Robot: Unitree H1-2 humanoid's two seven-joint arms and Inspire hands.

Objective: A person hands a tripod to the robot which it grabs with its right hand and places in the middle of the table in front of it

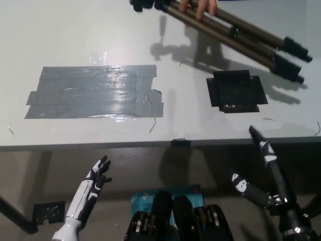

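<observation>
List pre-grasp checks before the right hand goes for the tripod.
1. Tripod in view, legs folded: ok.
2. Person's hand holds it over the far side of the table: ok.
3. Right hand open, empty: ok.
4. Right hand touching tripod: not ok, it is low by the table's near edge.
5. Left hand rests lower left, off the path: ok.

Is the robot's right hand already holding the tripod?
No, a person's hand holds the tripod at the picture's top, while the black right hand is open far below, apart from it.
</observation>
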